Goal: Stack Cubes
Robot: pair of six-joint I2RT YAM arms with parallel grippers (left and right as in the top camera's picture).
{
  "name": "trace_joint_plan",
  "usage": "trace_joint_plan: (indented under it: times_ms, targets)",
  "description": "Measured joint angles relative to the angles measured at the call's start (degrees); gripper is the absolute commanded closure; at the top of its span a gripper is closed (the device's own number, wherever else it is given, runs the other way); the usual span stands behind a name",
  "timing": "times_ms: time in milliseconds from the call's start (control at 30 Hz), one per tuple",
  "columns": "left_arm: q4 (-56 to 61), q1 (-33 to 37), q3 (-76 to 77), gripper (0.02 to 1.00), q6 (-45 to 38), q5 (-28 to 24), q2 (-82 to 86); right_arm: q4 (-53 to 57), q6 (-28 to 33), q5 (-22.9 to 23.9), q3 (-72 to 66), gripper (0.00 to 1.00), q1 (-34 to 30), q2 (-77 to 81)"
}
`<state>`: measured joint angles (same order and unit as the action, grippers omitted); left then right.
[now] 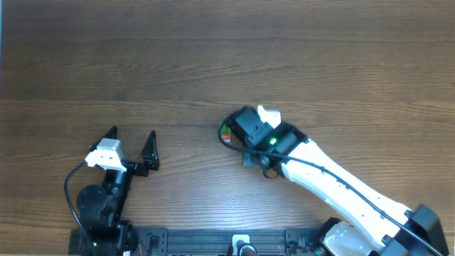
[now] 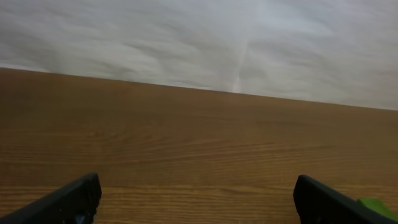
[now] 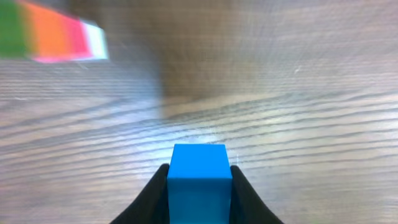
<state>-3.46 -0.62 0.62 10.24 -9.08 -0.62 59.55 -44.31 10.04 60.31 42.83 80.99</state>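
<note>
Right gripper (image 3: 199, 174) clamped on a blue cube (image 3: 199, 160), over the wooden table (image 1: 213, 57). Near, just ahead of it, a blurred banded block (image 3: 53, 34) of green, orange, pink and white, probably the stack so far. Blue cube not yet set on it; that placement judged the step left. Well apart, left gripper (image 1: 132, 133) spread open, empty.

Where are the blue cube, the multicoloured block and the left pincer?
blue cube (image 3: 199, 177): right wrist view, centre of its visible face.
multicoloured block (image 3: 46, 34): right wrist view, orange band.
left pincer (image 1: 132, 136): top view, midway between open fingertips.
</note>
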Motion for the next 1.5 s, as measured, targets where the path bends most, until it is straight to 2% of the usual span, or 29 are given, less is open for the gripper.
trace_joint_plan:
  times_ms: [233, 433, 800, 1133, 1500]
  targets:
    - [0.0, 0.0, 0.0, 0.02, 0.0, 0.02, 0.0, 7.39, 2.05, 2.1, 18.29, 0.991, -0.48, 2.49]
    - [0.0, 0.0, 0.0, 0.018, 0.0, 0.0, 0.0, 8.63, 2.71, 2.08, 25.73, 0.989, -0.15, 10.34]
    - [0.0, 0.0, 0.0, 0.018, 0.0, 0.02, 0.0, 8.07, 2.78, 0.98, 31.54, 0.989, 2.38, 21.59]
    - [0.0, 0.0, 0.0, 0.018, 0.0, 0.02, 0.0, 7.52, 2.8, -1.09, 31.95, 0.989, 2.6, 23.28]
    - [0.0, 0.0, 0.0, 0.018, 0.0, 0.02, 0.0, 6.54, 2.8, -1.29, 32.13, 0.991, 2.64, 23.98]
